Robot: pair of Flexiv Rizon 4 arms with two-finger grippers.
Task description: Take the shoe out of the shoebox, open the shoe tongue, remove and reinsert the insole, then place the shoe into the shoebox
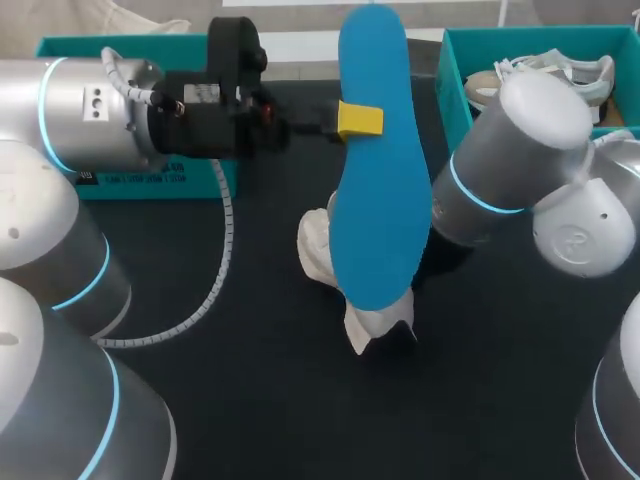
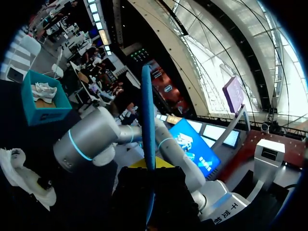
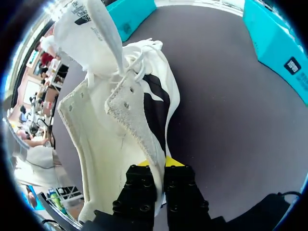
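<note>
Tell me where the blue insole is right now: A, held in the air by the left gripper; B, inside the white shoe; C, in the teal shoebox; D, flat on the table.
A: the left gripper pinches the blue insole in the air above the white shoe, which the right gripper holds.

The dark table (image 1: pixel 250 400) carries a white shoe (image 1: pixel 372 325) near its middle. Behind the shoe and off to its right stands an open teal shoebox (image 1: pixel 452 90). Behind the shoe to its left stands a second teal box (image 1: pixel 200 188). Left of the shoe, a white coiled cable (image 1: pixel 215 275) curves down and hangs in a loop above the tabletop.
</note>
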